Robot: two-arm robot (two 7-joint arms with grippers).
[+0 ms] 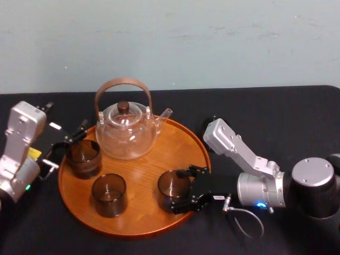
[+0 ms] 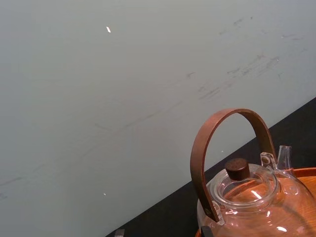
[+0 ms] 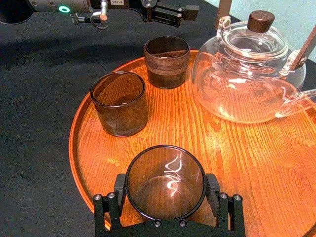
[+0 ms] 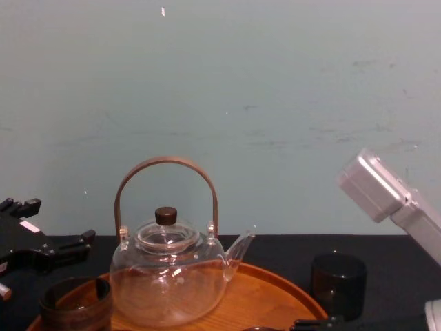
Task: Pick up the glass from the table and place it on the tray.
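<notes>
On tray (image 1: 143, 178): glass (image 1: 171, 187) upright, mouth up, right claw (image 1: 179, 191) open round it.

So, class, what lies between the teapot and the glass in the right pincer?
Nothing stands there. In the right wrist view, bare tray wood runs from the glass in the open right pincer to the teapot.

Bright, even light from above — soft shadows on the cloth (image 3: 39, 123). Glare streaks teapot (image 3: 249, 74), glass (image 3: 165, 185) and tray (image 3: 247, 158).
</notes>
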